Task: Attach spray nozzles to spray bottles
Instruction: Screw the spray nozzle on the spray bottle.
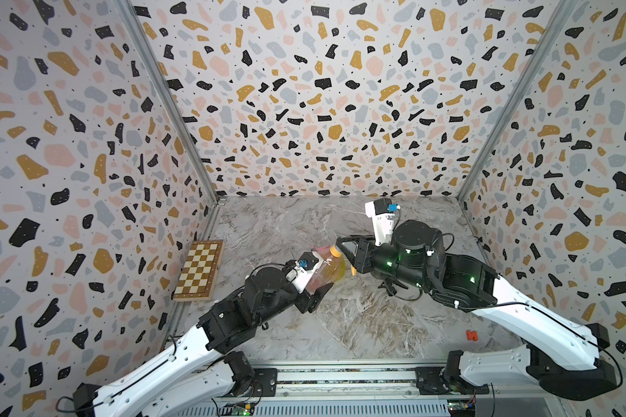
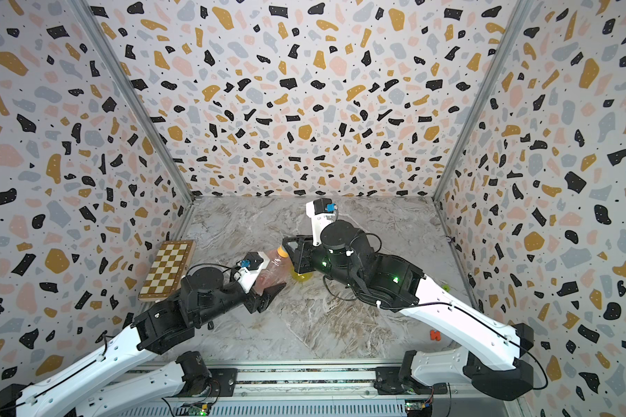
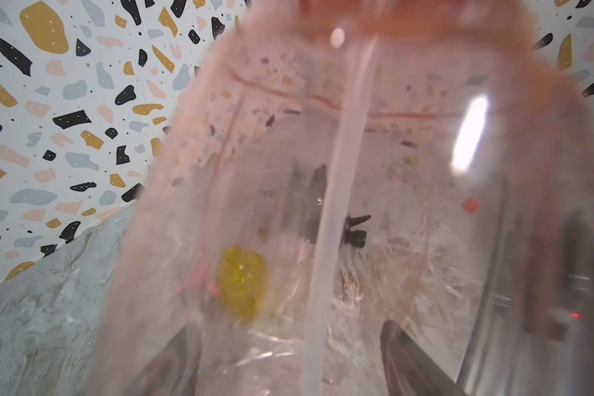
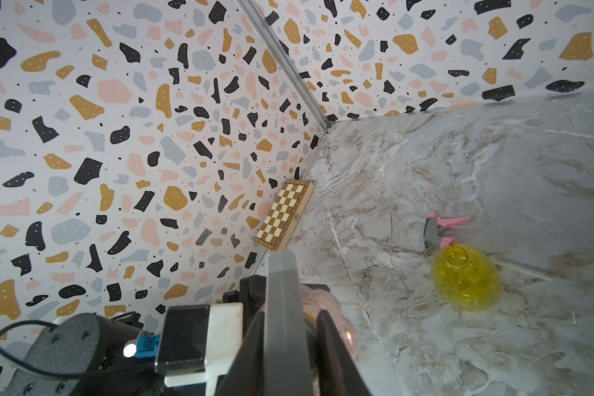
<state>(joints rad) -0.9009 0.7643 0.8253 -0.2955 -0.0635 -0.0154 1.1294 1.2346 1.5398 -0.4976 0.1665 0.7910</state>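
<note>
My left gripper (image 1: 320,281) (image 3: 288,360) is shut on the pale pink spray bottle (image 1: 322,270) (image 2: 272,272), holding it tilted above the table. A white dip tube (image 3: 333,212) runs down inside the bottle. My right gripper (image 1: 344,254) (image 4: 288,343) is opening on the grey spray nozzle (image 4: 283,298), whose orange collar (image 1: 335,251) (image 2: 282,250) sits at the pink bottle's neck. The yellow bottle (image 4: 465,281) (image 2: 301,277) stands open on the table just behind. A grey nozzle with a pink trigger (image 4: 432,233) lies beside it. The black nozzle (image 1: 391,287) lies under my right arm.
A folded chessboard (image 1: 199,269) (image 4: 285,214) lies against the left wall. A small red piece (image 1: 471,335) sits near the front right of the marble table. Patterned walls close in three sides.
</note>
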